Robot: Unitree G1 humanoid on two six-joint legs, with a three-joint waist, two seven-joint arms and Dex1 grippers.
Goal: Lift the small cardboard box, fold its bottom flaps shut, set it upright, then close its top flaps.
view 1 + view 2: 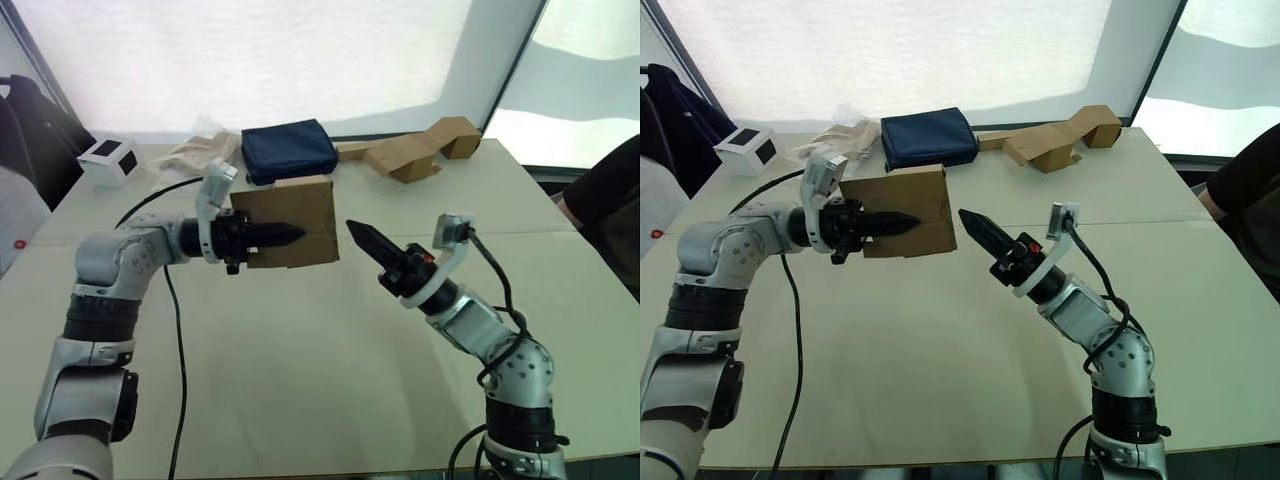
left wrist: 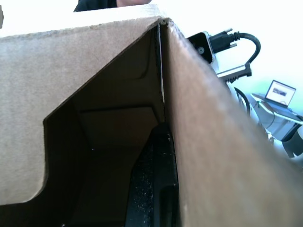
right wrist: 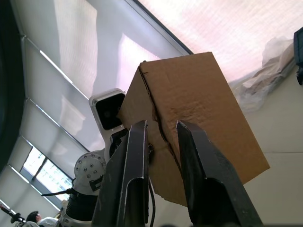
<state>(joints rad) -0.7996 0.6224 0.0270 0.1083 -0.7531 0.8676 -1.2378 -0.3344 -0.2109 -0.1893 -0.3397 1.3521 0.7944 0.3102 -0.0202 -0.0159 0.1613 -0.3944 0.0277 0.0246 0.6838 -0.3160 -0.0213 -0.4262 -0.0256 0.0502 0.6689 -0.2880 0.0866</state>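
The left gripper [image 1: 285, 236] was clamped on the small cardboard box [image 1: 300, 212], with one black finger lying across the outside of the brown wall that faced the head camera and, in the left wrist view, the other finger [image 2: 154, 189] running along the inside of that wall. The box was held up off the pale table [image 1: 300, 370], in the air above it, with its broad plain side turned to the camera. The left wrist view looked into the box's hollow brown inside, where one cardboard panel [image 2: 28, 156] with a stepped, cut-away edge stood at the side of the opening. The right gripper [image 1: 362, 238] hovered near the box on its right side, just apart from it, pointing at the middle of the box's right edge; its two fingers stood a narrow gap apart with nothing between them, as the right wrist view showed. Beyond the box, at the far side of the table, lay a folded dark blue cloth [image 1: 289, 150]. To the box's far right lay a longer bent piece of brown cardboard [image 1: 415, 150], and to its far left sat a white cube with black marks [image 1: 108, 159], with crumpled clear plastic [image 1: 198, 147] between the cube and the cloth. A black cable [image 1: 175, 330] trailed over the table below the box.
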